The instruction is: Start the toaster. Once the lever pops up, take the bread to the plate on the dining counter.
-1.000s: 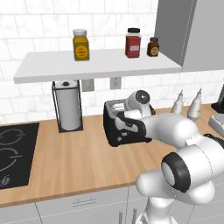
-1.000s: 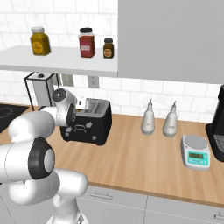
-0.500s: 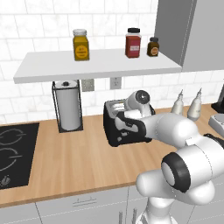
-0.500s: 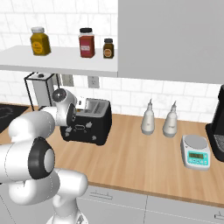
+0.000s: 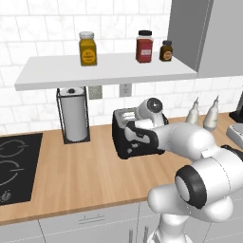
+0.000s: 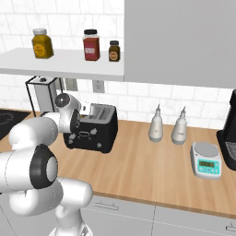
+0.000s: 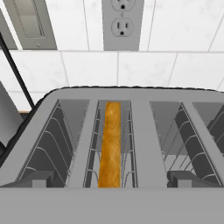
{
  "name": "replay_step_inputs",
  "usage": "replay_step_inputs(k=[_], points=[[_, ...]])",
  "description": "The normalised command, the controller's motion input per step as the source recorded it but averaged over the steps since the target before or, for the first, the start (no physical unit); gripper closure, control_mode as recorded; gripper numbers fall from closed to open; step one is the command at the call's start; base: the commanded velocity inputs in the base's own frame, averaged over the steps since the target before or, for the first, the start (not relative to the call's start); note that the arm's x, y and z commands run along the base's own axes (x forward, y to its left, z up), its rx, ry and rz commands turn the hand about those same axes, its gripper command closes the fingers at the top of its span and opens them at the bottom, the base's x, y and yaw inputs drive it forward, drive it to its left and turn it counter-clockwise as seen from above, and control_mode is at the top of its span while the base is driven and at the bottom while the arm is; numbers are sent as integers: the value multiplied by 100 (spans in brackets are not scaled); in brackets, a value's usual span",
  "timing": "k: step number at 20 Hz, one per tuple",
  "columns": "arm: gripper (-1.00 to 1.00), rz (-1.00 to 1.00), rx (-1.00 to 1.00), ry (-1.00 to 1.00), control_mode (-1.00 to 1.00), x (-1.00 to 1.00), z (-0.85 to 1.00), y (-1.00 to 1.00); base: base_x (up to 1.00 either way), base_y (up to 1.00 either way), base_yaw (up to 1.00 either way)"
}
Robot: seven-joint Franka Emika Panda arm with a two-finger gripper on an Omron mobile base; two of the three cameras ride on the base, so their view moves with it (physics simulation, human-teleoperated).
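Holding over the toaster [image 7: 118,131] at the worktop's back edge, my gripper [image 5: 135,129] stays fully spread and empty; nothing has shifted, bread [image 7: 109,144] sits in its slot.

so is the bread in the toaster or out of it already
In. The hand view looks down on the toaster and the bread stands on edge deep in a middle slot, between the wire guides, its top below the slot's rim.
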Motion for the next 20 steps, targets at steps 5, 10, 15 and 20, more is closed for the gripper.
replay_step_inputs(k=[5,10,15,20], points=[[-100,0,0,0,-100,0,0,0,0,0,0],[-100,0,0,0,-100,0,0,0,0,0,0],[-100,0,0,0,-100,0,0,0,0,0,0],[-100,0,0,0,-100,0,0,0,0,0,0]])
